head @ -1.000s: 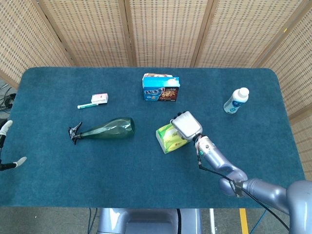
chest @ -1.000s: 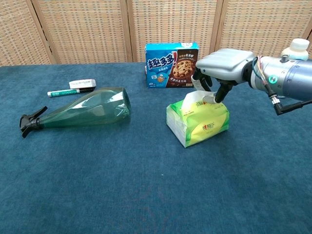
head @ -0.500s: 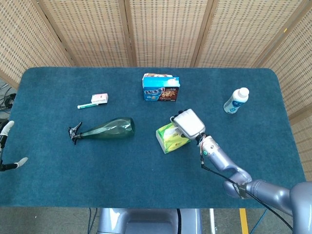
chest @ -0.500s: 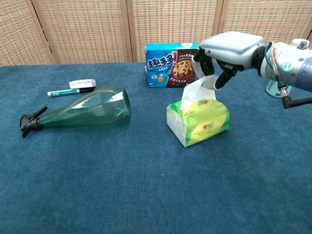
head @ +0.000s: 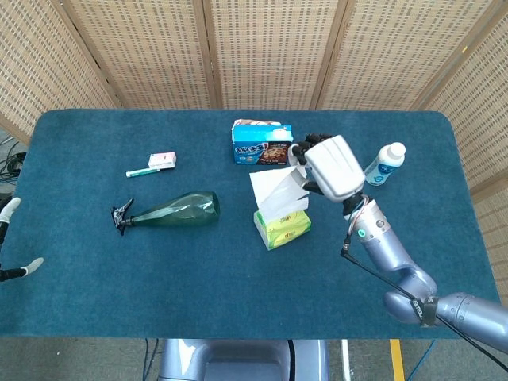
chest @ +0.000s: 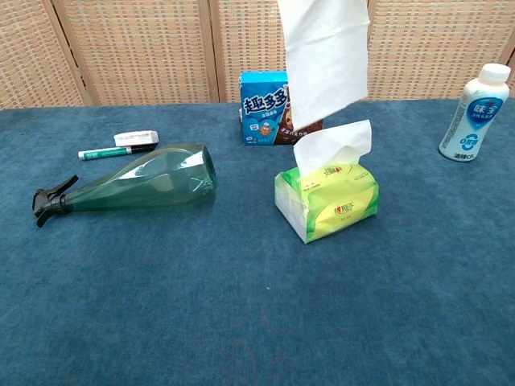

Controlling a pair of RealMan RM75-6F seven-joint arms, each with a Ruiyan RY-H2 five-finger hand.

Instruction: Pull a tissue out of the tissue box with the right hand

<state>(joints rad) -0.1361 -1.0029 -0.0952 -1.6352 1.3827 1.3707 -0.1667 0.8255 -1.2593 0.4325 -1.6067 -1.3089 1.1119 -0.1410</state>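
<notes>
— Where's the tissue [chest: 323,58]?
— Hanging free at top centre, clear above the tissue box [chest: 326,201] mid-bench. My right hand [head: 332,167] pinches its top edge, raised high so the sheet clears the slot.
— Left hand [head: 9,238]?
— Idle at far left, fingers apart.

1. My head camera looks steeply down on the whole blue table [head: 95,317], with the wicker screens along the far edge at the top of its picture.
2. It sits far off enough to take in my right hand [head: 332,165] and forearm, and my left hand [head: 11,238] at the left border.
3. My chest camera looks low and nearly level across the table [chest: 241,322], facing those screens, much closer.
4. Both views share the tissue box [head: 282,227] [chest: 326,203], the cookie box [head: 260,145] [chest: 269,108], the spray bottle [head: 171,209] [chest: 137,186] and the white bottle [head: 384,164] [chest: 474,112].
</notes>
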